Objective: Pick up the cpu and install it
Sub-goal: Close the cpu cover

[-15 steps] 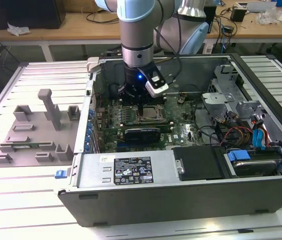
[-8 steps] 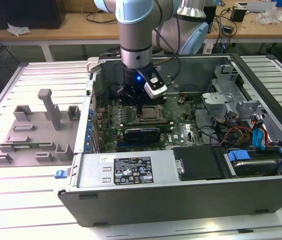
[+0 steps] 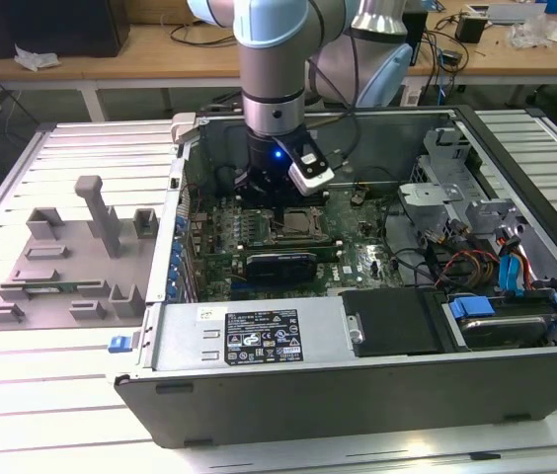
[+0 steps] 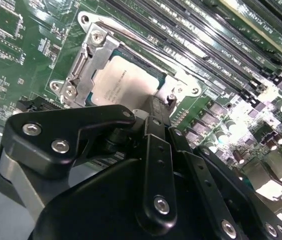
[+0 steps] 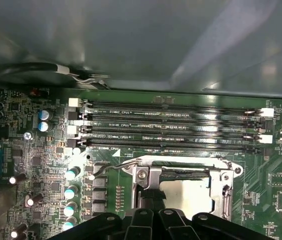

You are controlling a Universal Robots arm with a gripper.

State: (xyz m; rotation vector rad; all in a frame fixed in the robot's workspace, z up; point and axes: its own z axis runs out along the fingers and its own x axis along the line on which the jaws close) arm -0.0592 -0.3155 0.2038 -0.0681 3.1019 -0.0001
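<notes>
Nearest the exterior camera, an open computer case (image 3: 259, 395) lies on its side on a slatted metal table (image 3: 22, 415), with a labelled metal box (image 3: 259, 341) along its front edge. To the exterior view's left, grey plastic blocks (image 3: 71, 267) stand on the table just beside the case.

Deeper inside the case lies the green motherboard (image 3: 358, 257). The arm (image 3: 274, 69) comes straight down from above into the case, its last section upright and its black wrist low over the board, with a small white camera (image 3: 310, 170) on its side.

In the second wrist view, the gripper (image 4: 153, 112) points down at the processor socket, with its black links spread in the foreground. The pincer is together, with nothing in it.

The cpu (image 4: 126, 85) lies flat in the socket, silver top up, within the metal frame (image 4: 88, 65) that borders it. The gripper's tip is just beside one edge of the cpu. In the first wrist view the cpu (image 5: 191, 192) shows just past the black links, and beyond it run the long memory slots (image 5: 171, 125).

Behind the case stands a wooden bench (image 3: 160, 59).
</notes>
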